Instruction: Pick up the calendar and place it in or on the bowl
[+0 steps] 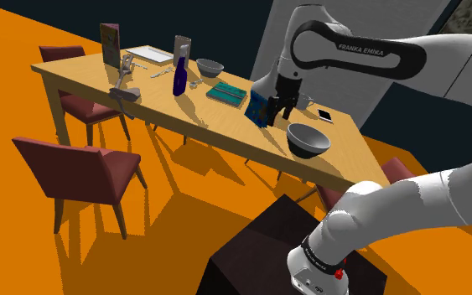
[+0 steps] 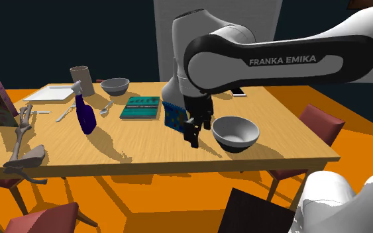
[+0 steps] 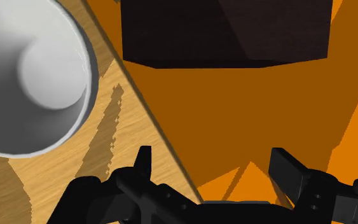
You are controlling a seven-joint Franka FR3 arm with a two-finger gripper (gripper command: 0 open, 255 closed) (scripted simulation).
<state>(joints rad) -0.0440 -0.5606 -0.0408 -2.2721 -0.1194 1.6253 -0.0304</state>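
Your gripper (image 3: 212, 159) has its fingers apart and nothing between them, over the wooden table's (image 1: 194, 117) near edge. In the second exterior view, the blue calendar (image 2: 173, 115) stands just left of it and the grey bowl (image 2: 235, 132) just right.

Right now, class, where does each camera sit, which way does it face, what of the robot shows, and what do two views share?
Shoulder: behind the stand, looking down over the table; arm and stand show.
Second exterior: also stand side, lower, facing the table edge; arm, gripper show.
Wrist: on the hand, looking down at bowl, table edge, floor; open fingers show.
Shared: both exterior views see calendar beside the gripper.
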